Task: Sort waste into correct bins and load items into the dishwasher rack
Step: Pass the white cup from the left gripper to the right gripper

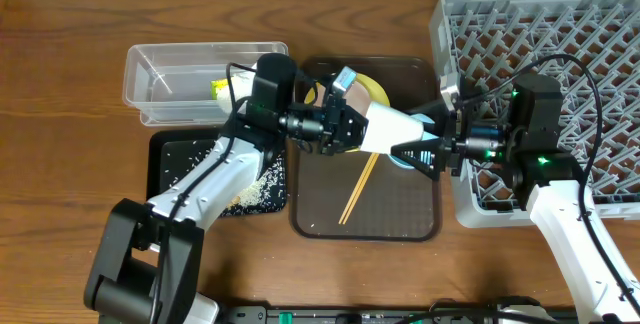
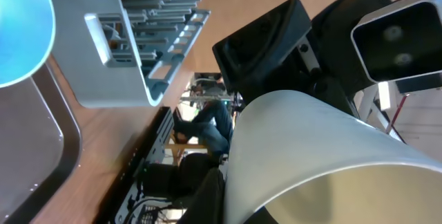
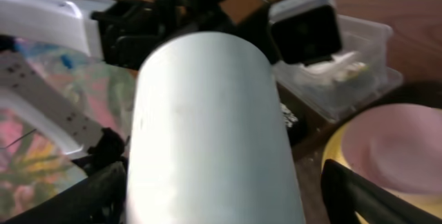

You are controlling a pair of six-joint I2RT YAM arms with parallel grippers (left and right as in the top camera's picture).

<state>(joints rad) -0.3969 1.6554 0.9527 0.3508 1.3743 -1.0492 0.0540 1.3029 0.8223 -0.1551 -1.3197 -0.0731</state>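
Spanning the gap between both arms above the brown serving tray, the pale cup lies sideways, its wide end clamped in the left gripper, whose fingertips the cup hides. The right gripper has its fingers spread either side of the narrow end; contact cannot be judged. The light blue bowl beneath is mostly covered, the yellow plate partly.
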